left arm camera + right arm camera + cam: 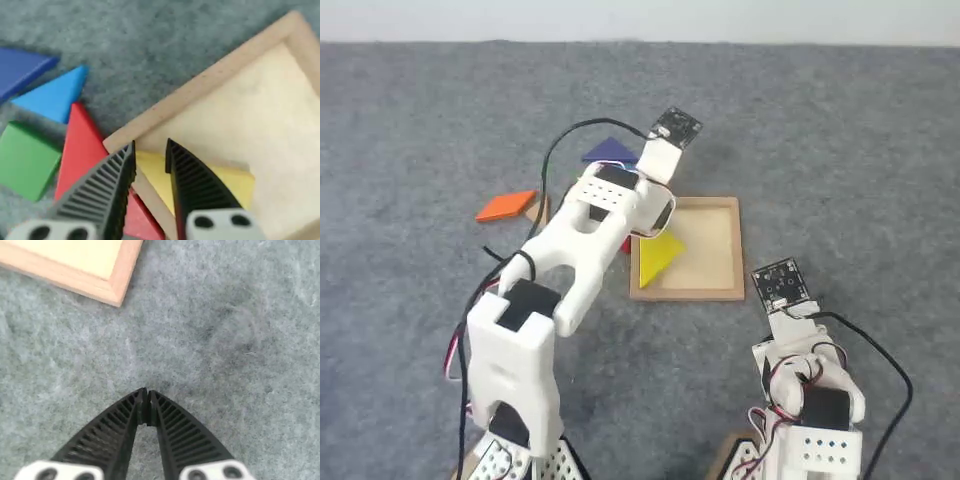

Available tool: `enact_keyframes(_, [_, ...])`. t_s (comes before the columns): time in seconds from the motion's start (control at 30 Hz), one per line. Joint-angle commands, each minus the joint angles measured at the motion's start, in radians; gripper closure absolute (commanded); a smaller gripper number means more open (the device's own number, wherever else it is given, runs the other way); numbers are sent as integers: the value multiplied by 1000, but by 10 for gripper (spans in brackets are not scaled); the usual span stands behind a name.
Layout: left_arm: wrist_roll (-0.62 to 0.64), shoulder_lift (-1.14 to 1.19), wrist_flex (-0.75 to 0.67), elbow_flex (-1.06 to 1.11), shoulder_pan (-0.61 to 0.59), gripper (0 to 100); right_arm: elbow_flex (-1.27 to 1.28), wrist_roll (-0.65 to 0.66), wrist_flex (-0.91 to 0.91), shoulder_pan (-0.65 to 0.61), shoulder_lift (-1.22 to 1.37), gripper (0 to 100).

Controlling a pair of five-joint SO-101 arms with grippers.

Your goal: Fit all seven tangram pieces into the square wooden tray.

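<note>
The square wooden tray [685, 292] lies on the grey, felt-covered bench [860, 140], a little to the right of the middle. Just one piece is in it: a yellow triangle [658, 257] lying against the tray's left rim, near the corner closest to the arms.

The left hand [150, 145] hangs right over that rim. Its two dark fingers are spread a little, and the end of the yellow triangle [235, 182] and a strip of the rim [200, 85] show in the gap between them. I cannot tell whether the fingers touch the piece.

Outside the tray, close to its left side, a red triangle [80, 145] lies with its long edge near the rim. A light blue triangle [55, 97] and a green square [25, 160] lie beside it, and a dark blue piece [610, 152] lies farther back. An orange piece [507, 206] sits well off to the left.

The right hand [146, 392] hovers over bare felt near a tray corner [120, 285], its fingers pressed together on nothing.
</note>
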Motion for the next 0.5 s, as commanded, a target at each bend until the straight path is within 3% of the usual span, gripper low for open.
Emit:
enact_keyframes(0.0, [3, -29, 32, -21, 23, 907, 17, 8, 2, -4, -15, 991])
enact_keyframes(0.13, [81, -181, -18, 58, -5, 907, 17, 8, 2, -4, -15, 991])
enact_keyframes(0.3, [144, -534, -146, 360, -71, 907, 17, 8, 2, -4, -15, 991])
enact_keyframes(0.47, [94, -747, -224, 549, -196, 902, 17, 8, 2, -2, -15, 991])
